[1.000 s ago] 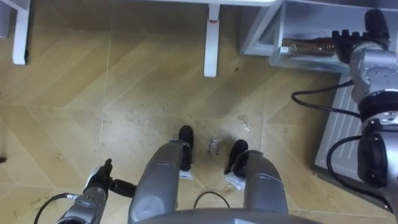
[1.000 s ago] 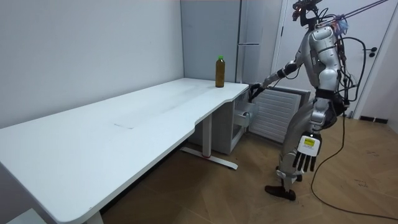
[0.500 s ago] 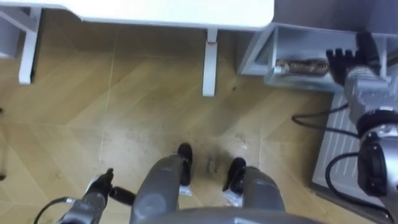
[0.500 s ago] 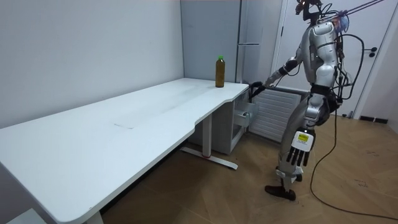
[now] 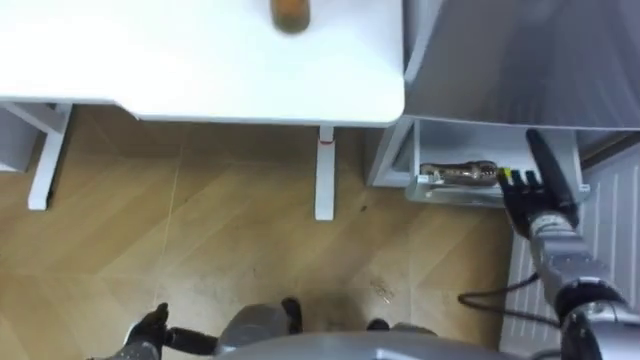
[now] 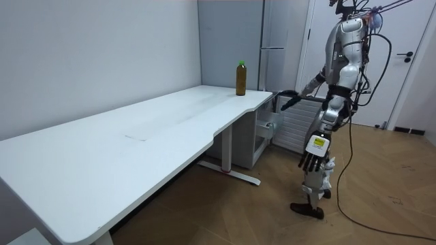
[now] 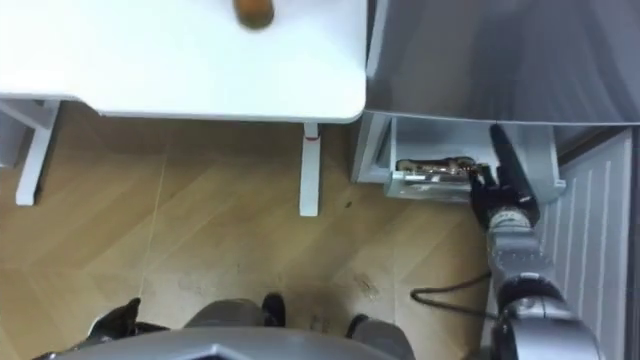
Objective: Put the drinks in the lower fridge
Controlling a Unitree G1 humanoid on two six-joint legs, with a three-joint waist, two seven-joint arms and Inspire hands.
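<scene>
- Currently the robot is standing on the wooden floor (image 5: 200, 230) beside the corner of the white desk (image 5: 150, 60), facing the tall grey fridge (image 6: 272, 41) and reaching its right arm forward.
- One brown drink bottle (image 5: 456, 175) is lying on its side inside the open lower fridge compartment (image 5: 480, 135), along its front edge.
- A second drink bottle (image 5: 291, 12), filled with amber liquid and topped with a green cap, is standing upright on the desk near the corner closest to the fridge.
- Its right hand (image 5: 541, 200) is hovering at the mouth of the compartment, just beside one end of the lying bottle, with its fingers stretched out straight and holding nothing; whether it is touching the bottle cannot be told.
- Its left hand (image 6: 314, 151) is hanging low at the robot's side, fingers pointing down loosely and carrying nothing.
- A white ribbed panel (image 5: 610, 215) is showing just to the right of the compartment.
</scene>
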